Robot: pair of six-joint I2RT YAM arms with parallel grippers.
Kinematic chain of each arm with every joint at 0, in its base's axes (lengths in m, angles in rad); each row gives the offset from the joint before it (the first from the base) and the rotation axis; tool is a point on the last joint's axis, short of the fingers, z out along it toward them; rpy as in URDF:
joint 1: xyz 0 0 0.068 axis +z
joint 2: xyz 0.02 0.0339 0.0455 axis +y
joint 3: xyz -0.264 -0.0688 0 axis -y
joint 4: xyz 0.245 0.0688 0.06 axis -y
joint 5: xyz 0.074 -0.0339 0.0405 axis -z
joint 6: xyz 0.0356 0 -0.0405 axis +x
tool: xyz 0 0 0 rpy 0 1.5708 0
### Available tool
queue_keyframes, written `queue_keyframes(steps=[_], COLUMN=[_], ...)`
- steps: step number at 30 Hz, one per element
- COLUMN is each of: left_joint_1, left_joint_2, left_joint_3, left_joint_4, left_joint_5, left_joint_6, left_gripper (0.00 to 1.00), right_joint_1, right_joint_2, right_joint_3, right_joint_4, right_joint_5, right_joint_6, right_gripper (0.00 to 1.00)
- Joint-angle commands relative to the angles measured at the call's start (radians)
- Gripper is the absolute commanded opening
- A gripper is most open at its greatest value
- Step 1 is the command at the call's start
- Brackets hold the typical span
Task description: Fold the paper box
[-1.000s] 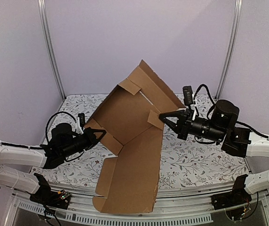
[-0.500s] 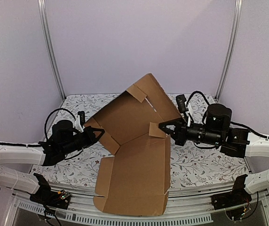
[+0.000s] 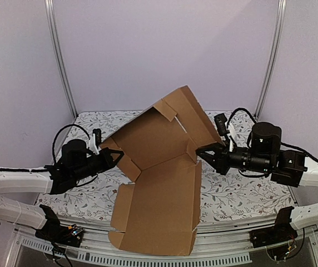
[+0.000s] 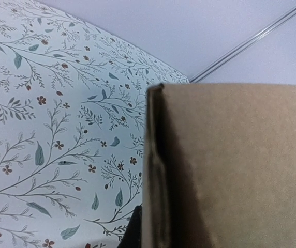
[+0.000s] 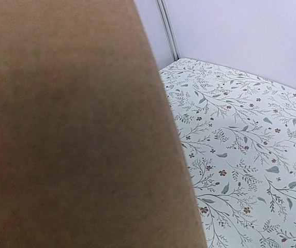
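The paper box is a brown cardboard sheet. Its front panel lies on the flowered table and overhangs the near edge, while its back panel stands raised and tilted. My left gripper is shut on the box's left flap. In the left wrist view the cardboard stands edge-on, with one dark finger beside it. My right gripper is at the small right flap, and whether it holds the flap is unclear. In the right wrist view the cardboard fills the left side and hides the fingers.
Two metal posts rise at the back corners against purple walls. A metal rail runs along the near edge under the overhanging panel. Patterned tabletop shows to the right of the box.
The raised back panel has dropped lower and tipped to the right. The front panel has swung flatter. My right gripper has moved right and down along the flap. The left gripper has kept its hold.
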Motion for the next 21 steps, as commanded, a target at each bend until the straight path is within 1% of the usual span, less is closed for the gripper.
queue_keyframes(steps=[1,5,9,14,18,20,21], left_joint_1=[0.008,0.008,0.011,0.013,0.014,0.016,0.016], left_joint_2=[-0.040,-0.071,-0.115,-0.163,-0.191,-0.204,-0.209], left_joint_3=[0.013,0.022,0.038,0.060,0.068,0.069,0.070], left_joint_4=[-0.002,-0.061,-0.134,-0.215,-0.254,-0.268,-0.275], left_joint_5=[-0.037,-0.077,-0.122,-0.169,-0.195,-0.204,-0.205], left_joint_6=[0.035,0.084,0.137,0.201,0.239,0.256,0.265], left_gripper=[0.00,0.00,0.00,0.00,0.00,0.00,0.00], right_joint_1=[0.006,0.005,0.005,0.006,0.005,0.005,0.005], right_joint_2=[-0.061,-0.107,-0.149,-0.171,-0.184,-0.192,-0.197], right_joint_3=[0.047,0.050,0.066,0.134,0.196,0.225,0.238], right_joint_4=[-0.131,-0.195,-0.308,-0.523,-0.640,-0.678,-0.688], right_joint_5=[0.033,0.011,-0.021,0.038,0.081,0.067,0.025], right_joint_6=[-0.049,-0.071,-0.111,-0.176,-0.224,-0.243,-0.250], right_gripper=[0.16,0.27,0.37,0.51,0.54,0.55,0.56])
